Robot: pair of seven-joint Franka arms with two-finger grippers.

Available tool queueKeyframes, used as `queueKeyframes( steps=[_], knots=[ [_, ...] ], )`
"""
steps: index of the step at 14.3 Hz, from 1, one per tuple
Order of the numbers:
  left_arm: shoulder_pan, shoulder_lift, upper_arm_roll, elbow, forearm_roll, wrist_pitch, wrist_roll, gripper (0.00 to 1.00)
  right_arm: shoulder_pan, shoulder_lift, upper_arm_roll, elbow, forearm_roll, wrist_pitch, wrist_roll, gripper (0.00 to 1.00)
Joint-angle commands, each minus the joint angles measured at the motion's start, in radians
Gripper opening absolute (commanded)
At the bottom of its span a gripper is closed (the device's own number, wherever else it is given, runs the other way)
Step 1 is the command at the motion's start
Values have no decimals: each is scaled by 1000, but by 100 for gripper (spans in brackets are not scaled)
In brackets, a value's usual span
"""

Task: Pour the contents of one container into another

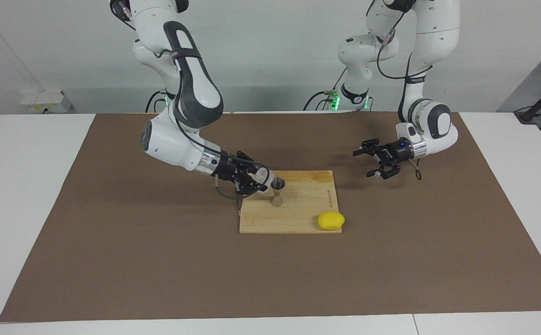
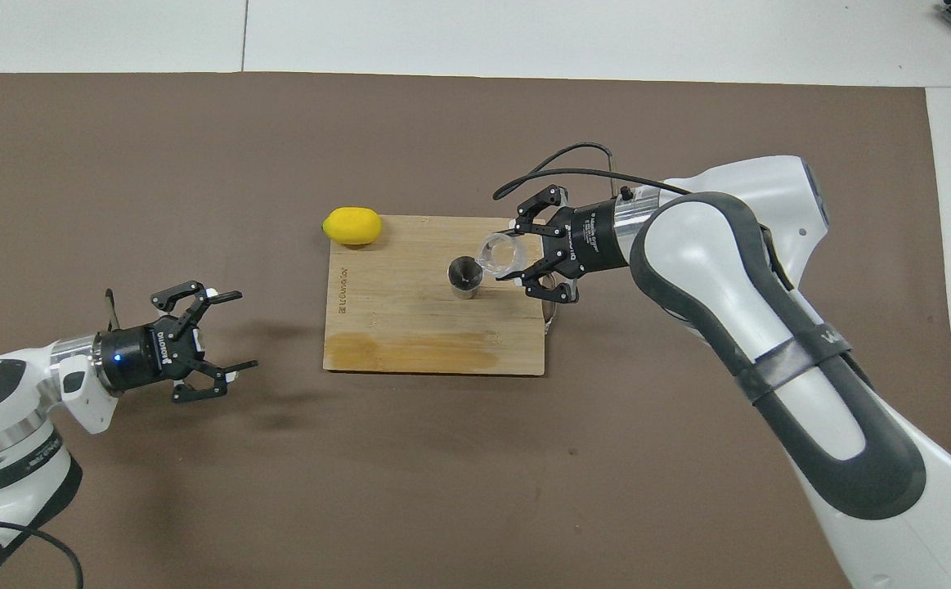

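Sitting between the right fingers [image 2: 524,260], glass cup [image 2: 498,252] tips over jigger [image 2: 465,276].

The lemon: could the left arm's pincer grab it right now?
Probably yes. The left pincer hangs open over the brown mat, holding nothing. The lemon sits on the corner of the wooden board at that arm's end, with nothing between them. The right pincer is busy holding the glass cup.

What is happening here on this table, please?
The right gripper holds a small glass cup, tilted toward a metal jigger as if to pour. The jigger stands upright on a wooden board; a lemon lies at the board's corner. The left gripper is open and holds nothing, over the brown mat toward its own end of the table.
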Motion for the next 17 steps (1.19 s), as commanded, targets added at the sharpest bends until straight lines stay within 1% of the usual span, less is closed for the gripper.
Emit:
queueKeyframes(
  steps=[1, 3, 4, 7, 10, 12, 14, 17],
  knots=[
    [80, -47, -6, 48, 144, -52, -85, 100, 8, 4, -4, 26, -74, -5, 50, 0],
    [117, -92, -3, 66, 222, -61, -145, 100, 12, 1, -2, 26, -102, -5, 58, 0],
    [133, -125, -3, 86, 285, -61, -186, 100, 25, 1, -4, 28, -115, -5, 65, 0],
    [174, -208, -3, 192, 498, -72, -329, 100, 31, 1, -5, 29, -141, -5, 93, 0],
    [180, -254, -3, 292, 650, -141, -392, 100, 42, 2, -4, 42, -180, -8, 117, 0],
    [191, -281, -3, 345, 739, -144, -404, 100, 44, 2, -5, 45, -203, -8, 139, 0],
    [176, -307, -8, 396, 820, -152, -481, 100, 48, 2, -4, 54, -227, -7, 160, 0],
    [162, -321, -50, 474, 908, -135, -558, 100, 61, 5, -4, 66, -266, -7, 189, 0]
  ],
)
